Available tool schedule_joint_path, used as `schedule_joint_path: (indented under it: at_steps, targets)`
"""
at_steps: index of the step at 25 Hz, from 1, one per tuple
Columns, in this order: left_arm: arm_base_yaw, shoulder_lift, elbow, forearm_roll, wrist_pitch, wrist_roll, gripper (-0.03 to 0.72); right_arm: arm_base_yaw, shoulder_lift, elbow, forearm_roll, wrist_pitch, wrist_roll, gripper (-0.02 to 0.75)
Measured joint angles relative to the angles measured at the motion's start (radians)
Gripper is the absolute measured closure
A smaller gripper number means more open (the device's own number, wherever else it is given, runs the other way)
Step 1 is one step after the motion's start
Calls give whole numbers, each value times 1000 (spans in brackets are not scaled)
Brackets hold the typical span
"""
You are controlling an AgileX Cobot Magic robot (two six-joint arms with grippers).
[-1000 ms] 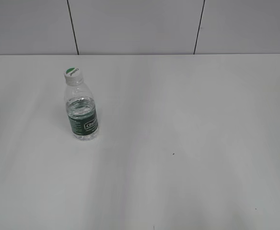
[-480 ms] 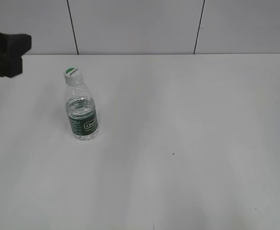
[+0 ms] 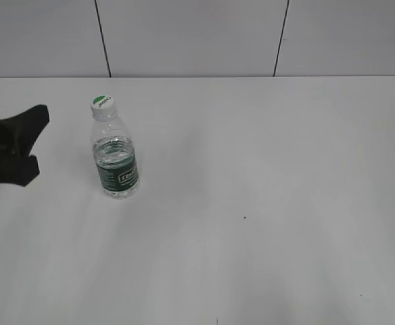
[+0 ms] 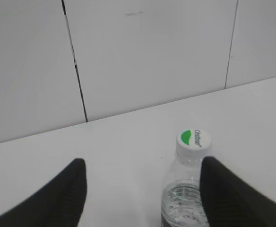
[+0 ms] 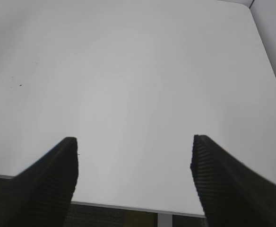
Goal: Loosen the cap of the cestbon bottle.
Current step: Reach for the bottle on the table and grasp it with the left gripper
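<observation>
The left gripper (image 3: pixel 11 145) hangs at the left edge of the exterior view, its black fingers (image 4: pixel 57 198) spread wide with nothing between them, just left of the cestbon bottle (image 3: pixel 118 157) and apart from it. In the left wrist view the two ribbed fingers frame the bottle's upper part, which sits nearer the right finger.

The bottle stands upright on the white table (image 3: pixel 265 189), in its far left part. It is clear plastic, partly filled with water, with a dark green label band (image 3: pixel 120 177) carrying a white logo too small to read. The cap (image 4: pixel 193 140) is on the neck: white, with a green half-circle and a short line of dark lettering that looks like "C'estbon" but is blurred.

The right gripper (image 5: pixel 134 184) shows only in its wrist view, fingers wide apart over bare table near the table's edge, holding nothing. Grey wall panels (image 3: pixel 191 37) with dark seams stand behind the table.
</observation>
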Motion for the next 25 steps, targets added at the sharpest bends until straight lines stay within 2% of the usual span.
schedule_joint_path:
  at_steps: [4, 7, 12, 17, 25]
  targets:
    - [0, 89, 84, 113, -156, -118, 230, 0, 0, 0, 0, 0, 0, 169]
    - [0, 204, 95, 180, -272, -137, 230, 0, 0, 0, 0, 0, 0, 169]
    - [0, 466, 96, 214, -474, -173, 231, 0, 0, 0, 0, 0, 0, 169]
    - [0, 688, 59, 229, -487, -219, 231, 0, 0, 0, 0, 0, 0, 169]
    - [7, 769, -52, 258, -496, -236, 231, 0, 0, 0, 0, 0, 0, 169]
